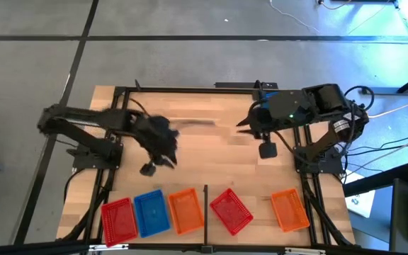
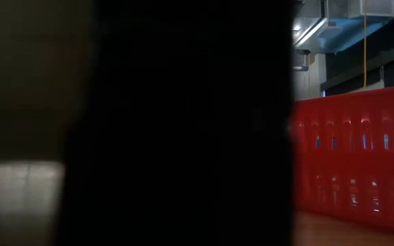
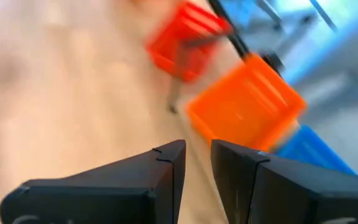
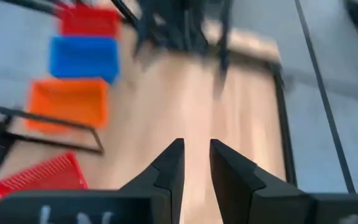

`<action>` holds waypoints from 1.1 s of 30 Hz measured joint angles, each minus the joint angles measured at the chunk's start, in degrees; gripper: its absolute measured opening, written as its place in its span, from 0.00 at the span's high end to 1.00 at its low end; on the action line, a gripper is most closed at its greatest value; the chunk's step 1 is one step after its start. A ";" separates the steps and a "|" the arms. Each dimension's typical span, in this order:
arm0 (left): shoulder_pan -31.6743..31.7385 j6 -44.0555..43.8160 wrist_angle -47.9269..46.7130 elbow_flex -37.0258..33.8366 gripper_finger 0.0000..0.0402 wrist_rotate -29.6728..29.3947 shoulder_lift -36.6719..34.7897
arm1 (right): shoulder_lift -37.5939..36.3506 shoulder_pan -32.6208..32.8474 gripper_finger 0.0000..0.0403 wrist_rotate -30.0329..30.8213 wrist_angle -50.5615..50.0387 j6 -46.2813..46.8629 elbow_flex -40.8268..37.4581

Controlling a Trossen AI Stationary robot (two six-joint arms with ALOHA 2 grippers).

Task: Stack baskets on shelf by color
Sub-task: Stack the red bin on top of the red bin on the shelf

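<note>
Five lattice baskets sit flat in a row along the table's near edge. From the left they are red (image 1: 119, 218), blue (image 1: 151, 212) and orange (image 1: 185, 210). Past the thin black divider bar (image 1: 205, 207) come a second red (image 1: 231, 210) and a second orange (image 1: 290, 210). They rest on the pale tabletop (image 1: 259, 221). My left gripper (image 1: 151, 166) (image 3: 197, 152) hovers part open and empty over the table's left middle, behind the blue basket. My right gripper (image 1: 266, 149) (image 4: 196, 149) hangs part open and empty over the right middle. Another blue basket is mostly hidden under my right arm.
Bare plank tabletop (image 1: 211, 152) lies between the two arms and the basket row. A black frame (image 1: 190, 90) runs around the table. In the low view a dark shape fills most of the picture, with a red basket (image 2: 354, 164) close at the right.
</note>
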 joint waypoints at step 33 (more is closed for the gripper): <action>1.31 -13.10 -9.84 -0.02 0.83 -15.66 -18.98 | -5.32 4.09 0.81 -21.57 29.62 76.22 -58.18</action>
